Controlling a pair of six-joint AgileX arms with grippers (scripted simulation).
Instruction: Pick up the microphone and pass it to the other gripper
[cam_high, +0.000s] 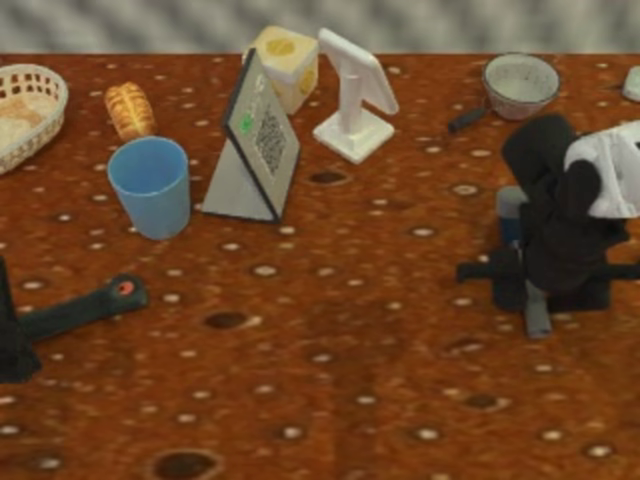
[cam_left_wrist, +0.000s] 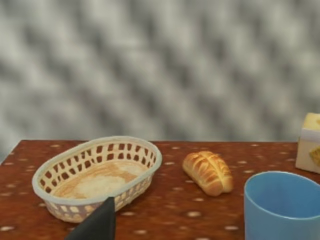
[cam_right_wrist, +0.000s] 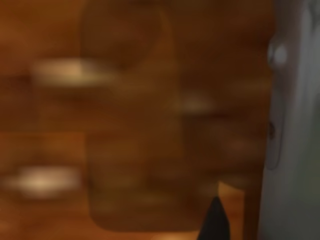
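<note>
Right pincer (cam_high: 535, 285), low over the microphone (cam_high: 537, 315) at the desk's (cam_high: 330, 400) right; finger spacing cannot be told. Grey handle pokes toward the near edge, head showing beyond the arm; long axis roughly near-far. Risk: off-centre closure could roll the slim handle. Left pincer (cam_high: 12, 350) parked, far left edge.

One each — basket (cam_high: 28, 108), bread roll (cam_high: 130, 109), blue cup (cam_high: 151, 186), pan (cam_high: 519, 85), microphone (cam_high: 536, 312).
</note>
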